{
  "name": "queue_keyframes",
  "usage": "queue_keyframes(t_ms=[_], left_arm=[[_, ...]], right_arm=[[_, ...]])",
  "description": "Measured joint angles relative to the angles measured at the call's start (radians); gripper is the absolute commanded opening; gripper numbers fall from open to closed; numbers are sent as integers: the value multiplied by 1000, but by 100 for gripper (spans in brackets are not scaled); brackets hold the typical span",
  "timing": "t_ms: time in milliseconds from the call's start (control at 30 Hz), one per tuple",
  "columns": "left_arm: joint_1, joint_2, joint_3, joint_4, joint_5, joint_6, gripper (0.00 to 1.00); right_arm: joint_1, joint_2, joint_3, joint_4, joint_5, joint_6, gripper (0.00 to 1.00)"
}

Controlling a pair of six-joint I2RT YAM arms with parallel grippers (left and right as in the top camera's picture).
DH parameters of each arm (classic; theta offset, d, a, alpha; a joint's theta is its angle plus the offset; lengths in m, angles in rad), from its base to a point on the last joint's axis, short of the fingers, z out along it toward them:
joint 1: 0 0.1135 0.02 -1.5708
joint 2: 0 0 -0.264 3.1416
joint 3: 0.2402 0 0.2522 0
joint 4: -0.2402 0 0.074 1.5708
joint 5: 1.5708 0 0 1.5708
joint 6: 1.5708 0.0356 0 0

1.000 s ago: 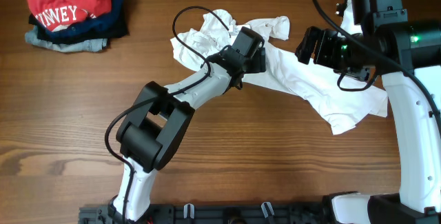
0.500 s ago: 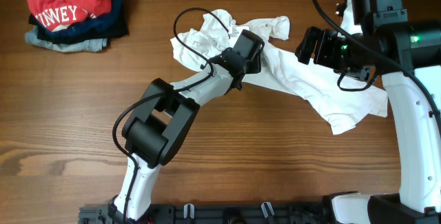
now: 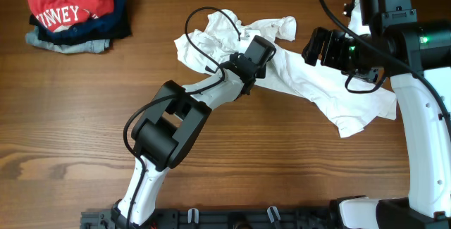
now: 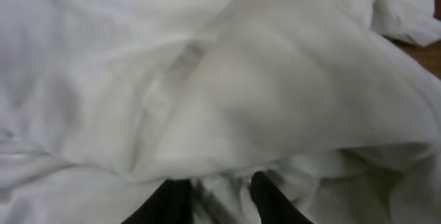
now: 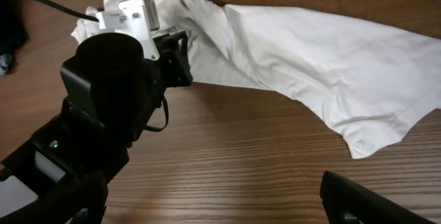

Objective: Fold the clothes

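The clothes, a crumpled white T-shirt (image 3: 310, 81), lie spread from the table's upper middle toward the right. My left gripper (image 3: 262, 65) is pressed into the shirt's middle. In the left wrist view white cloth (image 4: 241, 79) fills the frame, and a bunched fold sits between the closing black fingers (image 4: 272, 196) of that gripper (image 4: 220, 189). Seen from the right wrist, the left gripper (image 5: 180, 57) meets the shirt (image 5: 310, 52) at its edge. My right gripper (image 3: 313, 46) hovers over the shirt's right half, and its jaws (image 5: 220, 203) stand wide open.
A stack of folded garments with a red lettered shirt on top (image 3: 74, 10) sits at the far left corner. A black cable (image 3: 204, 17) loops over the shirt's bunched left part. The wooden table (image 3: 282, 158) shows below the shirt.
My left gripper has pushed a little further right into the shirt, and its jaws are closing on a fold of cloth. The right arm has not moved.
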Motion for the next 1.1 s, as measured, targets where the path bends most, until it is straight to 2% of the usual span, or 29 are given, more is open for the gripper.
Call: queue_keyframes(t_ms=[100, 267, 400, 633, 700, 833, 967, 1100], left_arm=[[0, 2, 0, 0, -7, 3, 4], [-2, 0, 3, -13, -32, 2, 4], [-4, -43, 3, -101, -78, 2, 4], [4, -250, 3, -325, -137, 2, 4], [15, -312, 4, -423, -145, -10, 4], [30, -383, 4, -531, -153, -34, 4], [30, -387, -1, -565, -153, -37, 4], [41, -387, -16, -573, -148, -60, 4]], right_arm=[[0, 0, 0, 0, 0, 0, 100], [0, 0, 0, 0, 0, 0, 100], [0, 0, -26, 23, 0, 0, 100], [0, 0, -193, 80, 2, 12, 100], [0, 0, -265, 127, -13, 16, 100], [0, 0, -575, 410, -169, 23, 100], [13, 24, -726, 476, -238, 42, 100], [43, 38, -836, 581, -265, 128, 100]])
